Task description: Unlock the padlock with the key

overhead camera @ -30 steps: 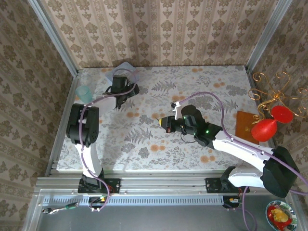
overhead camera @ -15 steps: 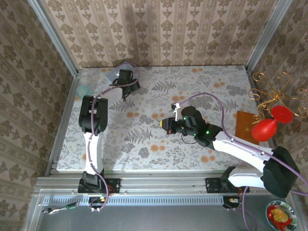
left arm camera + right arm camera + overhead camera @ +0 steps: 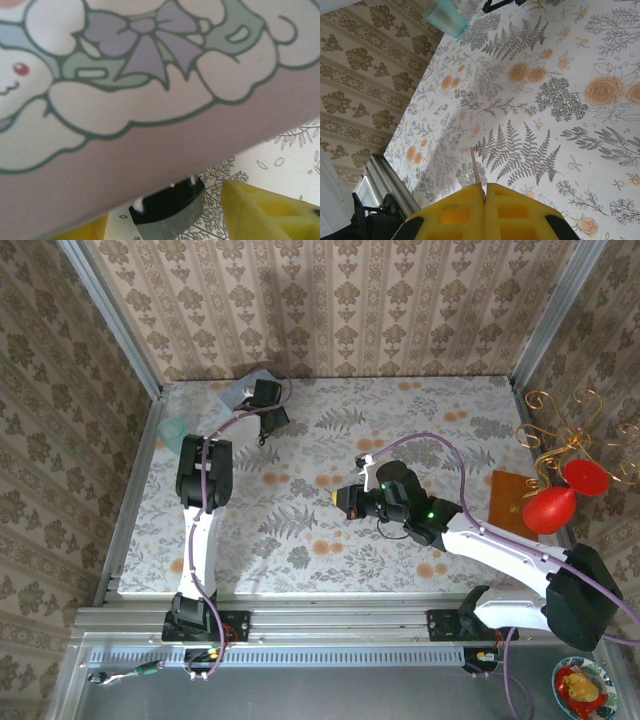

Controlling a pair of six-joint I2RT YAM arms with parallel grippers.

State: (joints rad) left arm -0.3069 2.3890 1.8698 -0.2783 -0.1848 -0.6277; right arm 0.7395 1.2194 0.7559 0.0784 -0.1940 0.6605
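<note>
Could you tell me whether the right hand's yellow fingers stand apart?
No, on the right hand they meet, pinching a thin strip.

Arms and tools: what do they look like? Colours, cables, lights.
Both arms, left arm and right arm, have white links, black joint housings and a purple cable running alongside. A green light glows near the right wrist. The left tool and right tool have blocky yellow fingers with moulded recesses.

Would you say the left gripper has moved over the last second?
Yes: the left gripper moved toward the far wall, slightly right, reaching the pale box with a cartoon print.
</note>
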